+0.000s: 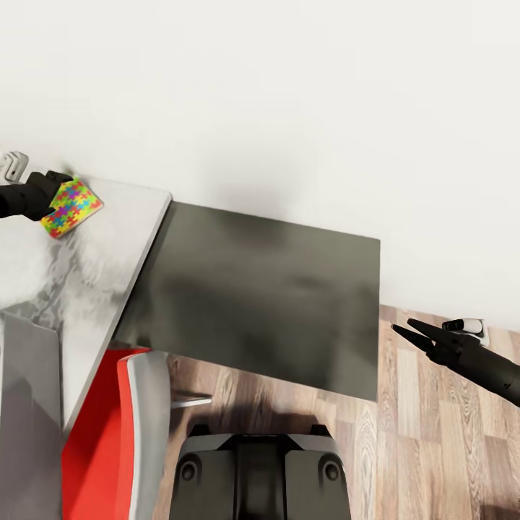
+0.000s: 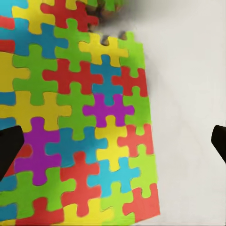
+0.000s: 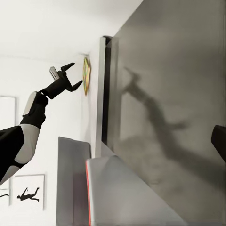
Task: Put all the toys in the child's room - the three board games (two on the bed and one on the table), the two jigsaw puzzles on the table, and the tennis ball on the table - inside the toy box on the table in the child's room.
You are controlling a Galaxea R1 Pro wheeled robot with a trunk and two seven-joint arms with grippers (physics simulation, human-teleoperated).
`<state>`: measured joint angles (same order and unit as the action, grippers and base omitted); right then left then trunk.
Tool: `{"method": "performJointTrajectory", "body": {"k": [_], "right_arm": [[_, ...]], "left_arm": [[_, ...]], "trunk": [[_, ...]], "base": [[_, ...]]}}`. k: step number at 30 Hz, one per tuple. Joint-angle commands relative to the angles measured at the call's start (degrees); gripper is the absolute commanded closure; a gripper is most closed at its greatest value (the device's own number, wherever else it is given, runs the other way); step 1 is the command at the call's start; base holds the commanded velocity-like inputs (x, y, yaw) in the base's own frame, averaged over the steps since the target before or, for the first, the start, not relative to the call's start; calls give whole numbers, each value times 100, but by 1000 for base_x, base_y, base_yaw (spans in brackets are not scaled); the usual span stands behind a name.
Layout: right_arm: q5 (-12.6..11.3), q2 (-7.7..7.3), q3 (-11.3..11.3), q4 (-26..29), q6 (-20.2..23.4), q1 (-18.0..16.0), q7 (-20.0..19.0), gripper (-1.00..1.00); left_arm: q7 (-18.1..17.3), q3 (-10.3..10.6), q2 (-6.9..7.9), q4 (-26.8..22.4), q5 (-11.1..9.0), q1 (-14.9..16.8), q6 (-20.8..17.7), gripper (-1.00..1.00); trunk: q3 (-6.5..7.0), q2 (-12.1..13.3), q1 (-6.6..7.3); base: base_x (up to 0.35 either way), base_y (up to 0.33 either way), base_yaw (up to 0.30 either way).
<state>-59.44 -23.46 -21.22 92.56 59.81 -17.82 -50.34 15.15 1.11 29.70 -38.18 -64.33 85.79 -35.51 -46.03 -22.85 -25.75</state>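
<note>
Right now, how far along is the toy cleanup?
Nothing looks put away yet. In hand: the left hand hangs open over the thin many-coloured jigsaw puzzle square lying flat on the pale grey-white desk top, fingers apart, no grip yet. The right hand hangs idle over the wood floor beyond the dark grey side cabinet. Left: grasp this puzzle and box it; the other toys are out of view.
</note>
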Motion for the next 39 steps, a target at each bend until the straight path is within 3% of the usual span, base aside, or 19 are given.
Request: {"method": "performJointTrajectory", "body": {"k": [1,13,39], "right_arm": [[21,-1,-4,-1,19,-3,-28,-100],[21,-2,-10,-1,19,-3,-28,-100],[21,-9,-25,-1,19,-3,-28,-100]], "left_arm": [[62,18,0,119,-52,-1,-18,-100],[53,16,-14,102,-53,-2,-18,-100],[6,12,-17,100,-54,-9,-25,-100]], "trunk": [[-7,-7,-3],[-7,-7,-3],[-7,-7,-3]], "base": [[-163,-130,0],[-118,-99,0],[-8,-7,-5]]}}
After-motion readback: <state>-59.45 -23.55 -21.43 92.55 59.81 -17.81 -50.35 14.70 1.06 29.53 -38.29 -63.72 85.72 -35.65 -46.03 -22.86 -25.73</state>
